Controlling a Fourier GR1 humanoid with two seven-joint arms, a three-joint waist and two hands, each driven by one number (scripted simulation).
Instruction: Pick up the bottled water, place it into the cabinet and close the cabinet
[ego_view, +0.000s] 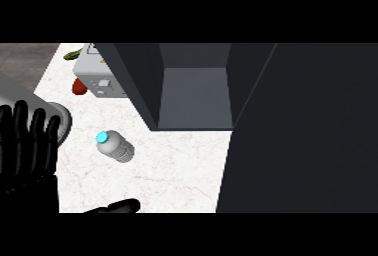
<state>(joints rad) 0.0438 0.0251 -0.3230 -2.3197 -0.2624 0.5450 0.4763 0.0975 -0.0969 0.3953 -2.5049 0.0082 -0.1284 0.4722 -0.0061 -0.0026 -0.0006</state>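
A white marbled tabletop (170, 165) with faint veining fills the lower middle of the view, seen from steeply above. Along the far left runs a strip of grey floor (26, 62). At the back of the tabletop stands a pale grey boxy appliance (100, 75) with small markings on its face. A small green object (74, 55) lies by its upper left corner and a small red object (79, 86) sits at its left side; neither can be identified. Lighting is even and flat, with only soft shadows.
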